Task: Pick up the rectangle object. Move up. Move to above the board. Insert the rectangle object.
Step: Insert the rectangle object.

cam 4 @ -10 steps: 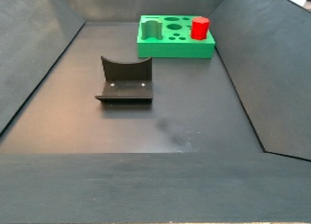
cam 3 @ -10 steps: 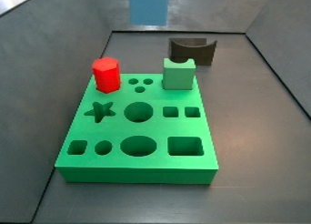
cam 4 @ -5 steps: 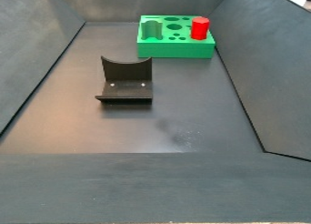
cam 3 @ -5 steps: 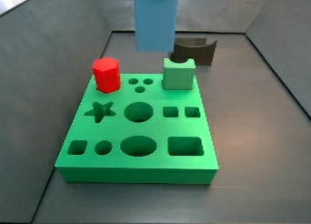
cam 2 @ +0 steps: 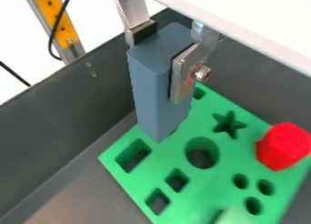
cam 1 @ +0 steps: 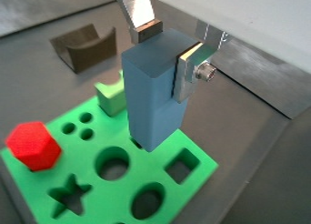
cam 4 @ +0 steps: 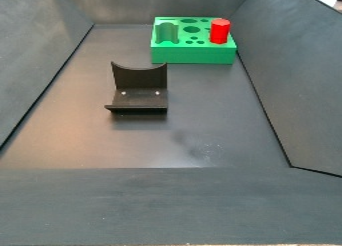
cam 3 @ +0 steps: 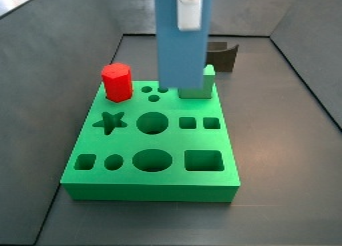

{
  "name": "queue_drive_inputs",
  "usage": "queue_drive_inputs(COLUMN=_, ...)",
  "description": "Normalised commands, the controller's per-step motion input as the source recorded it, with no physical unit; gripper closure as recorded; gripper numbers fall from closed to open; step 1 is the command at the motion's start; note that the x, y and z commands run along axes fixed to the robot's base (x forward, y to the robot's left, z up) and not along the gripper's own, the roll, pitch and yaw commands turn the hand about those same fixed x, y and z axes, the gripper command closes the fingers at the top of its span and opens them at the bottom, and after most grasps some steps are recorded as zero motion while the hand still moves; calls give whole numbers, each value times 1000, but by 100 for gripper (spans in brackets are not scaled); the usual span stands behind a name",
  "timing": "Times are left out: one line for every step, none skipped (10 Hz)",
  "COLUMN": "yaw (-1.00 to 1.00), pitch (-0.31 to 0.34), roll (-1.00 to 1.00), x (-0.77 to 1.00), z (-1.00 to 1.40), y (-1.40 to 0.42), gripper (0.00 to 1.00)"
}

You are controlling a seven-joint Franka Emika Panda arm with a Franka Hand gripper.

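The gripper (cam 1: 168, 47) holds the rectangle object (cam 1: 152, 91) by its upper end, one silver finger (cam 1: 191, 66) pressed flat against each of two opposite sides. The block is tall, slim, plain and smooth, light blue, and hangs upright above the board (cam 1: 205, 178). In a side view the rectangle object (cam 3: 179, 45) hangs over the far half of the board (cam 3: 154, 182), its lower end clear of the surface. The board is a flat bright-green slab with star, round, square and hexagon cut-outs; in a side view it (cam 4: 198, 51) lies at the far end of the floor.
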Motion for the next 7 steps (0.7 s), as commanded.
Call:
queue_drive_inputs(yaw=17, pitch=-34, roll=30, x=0, z=-29, y=-197, gripper=100)
queue_drive_inputs(yaw=80, pitch=-53, roll=83, x=157, z=-389, y=-297, gripper=100)
queue_drive_inputs(yaw=140, pitch=-87, roll=60, x=211, z=-546, y=-291, gripper=100)
queue_drive_inputs(yaw=220, pitch=-84, roll=50, x=174, z=-537, y=-297, gripper=100)
queue_drive_inputs(yaw=237, pitch=-96, roll=0, x=180, z=-400, y=-229, gripper=100)
queue_drive_inputs(yaw=191, pitch=-86, roll=0, x=149, z=-323, y=-194, gripper=100)
queue_drive_inputs(yaw=180, pitch=-83, roll=16, x=123, z=-411, y=-186, gripper=100)
